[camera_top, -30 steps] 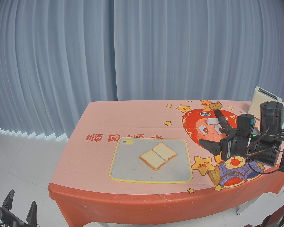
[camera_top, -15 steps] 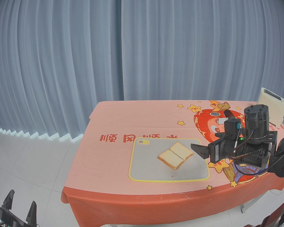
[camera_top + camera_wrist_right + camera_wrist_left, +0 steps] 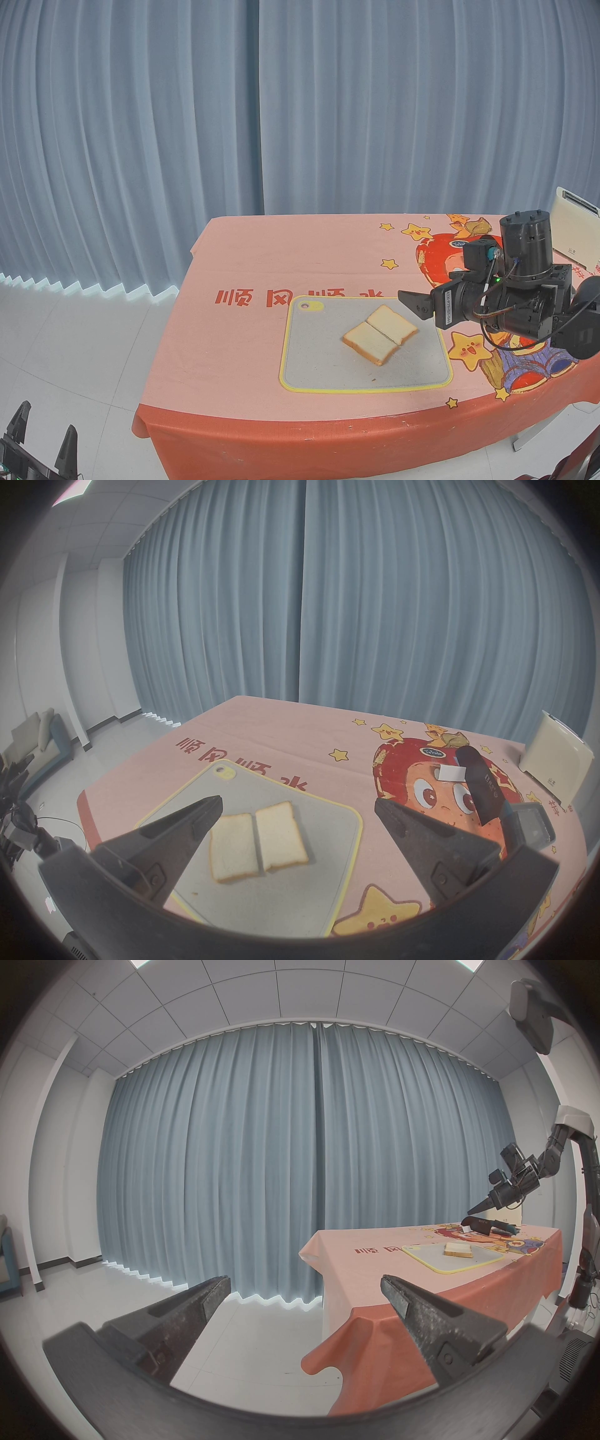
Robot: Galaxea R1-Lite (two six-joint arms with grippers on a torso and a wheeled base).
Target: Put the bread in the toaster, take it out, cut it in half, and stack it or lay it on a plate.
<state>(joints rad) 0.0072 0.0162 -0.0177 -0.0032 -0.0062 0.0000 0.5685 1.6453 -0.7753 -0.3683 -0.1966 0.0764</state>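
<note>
With the head view itself shifted, the right gripper (image 3: 414, 302), jaws spread and empty, has advanced above the right side of the cutting board (image 3: 325, 356) toward the two cut bread halves (image 3: 380, 334) lying side by side there, suggesting that pickup for plating comes next.

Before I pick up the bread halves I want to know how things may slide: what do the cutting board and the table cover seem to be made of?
Cutting board: probably plastic, matte grey, with a moulded yellow rim and a hanging hole in one corner.
Table cover: printed fabric with a smooth look; it drapes and wrinkles over the table edge.
</note>
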